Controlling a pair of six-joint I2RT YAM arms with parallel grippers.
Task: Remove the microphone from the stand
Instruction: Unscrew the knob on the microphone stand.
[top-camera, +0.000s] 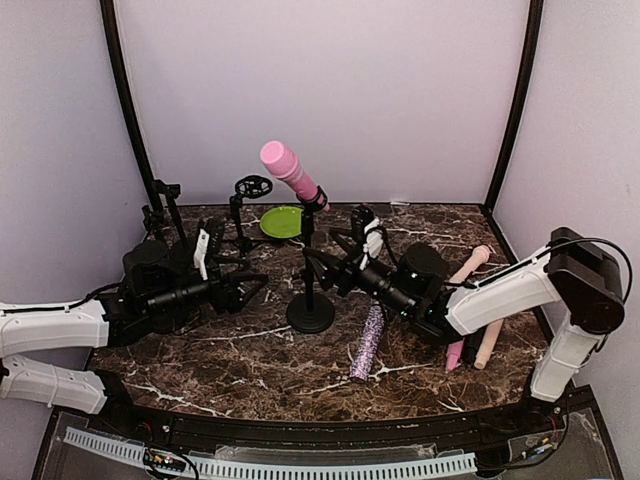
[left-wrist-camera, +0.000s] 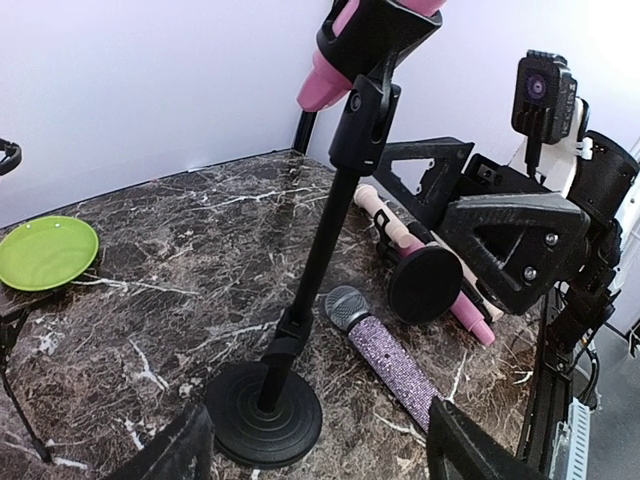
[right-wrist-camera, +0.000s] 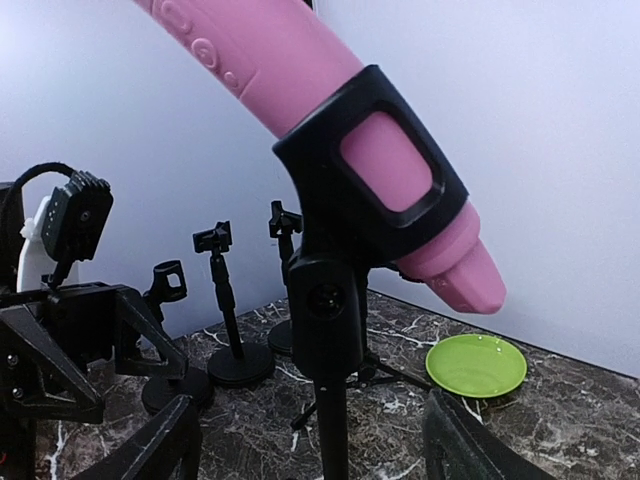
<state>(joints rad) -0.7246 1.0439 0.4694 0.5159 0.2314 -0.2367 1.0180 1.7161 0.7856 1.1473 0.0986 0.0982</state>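
Note:
A pink microphone sits tilted in the black clip of a black stand with a round base at the table's middle. My left gripper is open and empty, raised and left of the base. Its view shows the stand base between its fingers and the microphone's tail above. My right gripper is open and empty, just right of the pole. In its view the pole stands between its fingers, below the clip that holds the microphone.
A glittery purple microphone lies right of the base and also shows in the left wrist view. Pink and cream microphones lie under the right arm. A green plate and several empty stands are at the back left.

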